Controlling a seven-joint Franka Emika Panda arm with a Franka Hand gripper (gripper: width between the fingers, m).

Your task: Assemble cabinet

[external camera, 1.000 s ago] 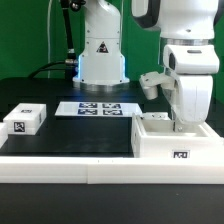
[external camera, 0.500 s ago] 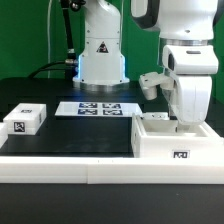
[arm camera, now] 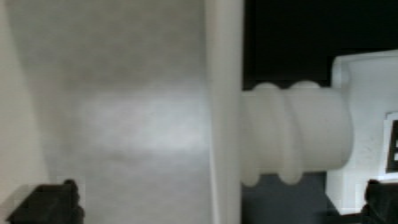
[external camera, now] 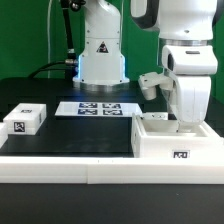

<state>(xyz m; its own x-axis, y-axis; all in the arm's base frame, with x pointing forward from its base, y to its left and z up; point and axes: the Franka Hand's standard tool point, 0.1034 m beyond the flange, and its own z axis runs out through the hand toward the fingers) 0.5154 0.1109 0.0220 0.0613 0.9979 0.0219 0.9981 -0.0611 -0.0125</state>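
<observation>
Cabinet box (external camera: 172,142): white, open-topped, tag on front wall; stands on black table (external camera: 80,135), off marker board (external camera: 97,108) toward exterior view's right. Gripper (arm camera: 210,198) hangs inside cabinet box; fingers (arm camera: 48,200) spread wide, white wall and ribbed white knob (arm camera: 294,135) between them. Small tagged block (external camera: 25,121): marker board's opposite side.

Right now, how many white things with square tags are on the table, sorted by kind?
cabinet box: 1
small tagged block: 1
marker board: 1
tagged piece behind cabinet box: 2
Total: 5
</observation>
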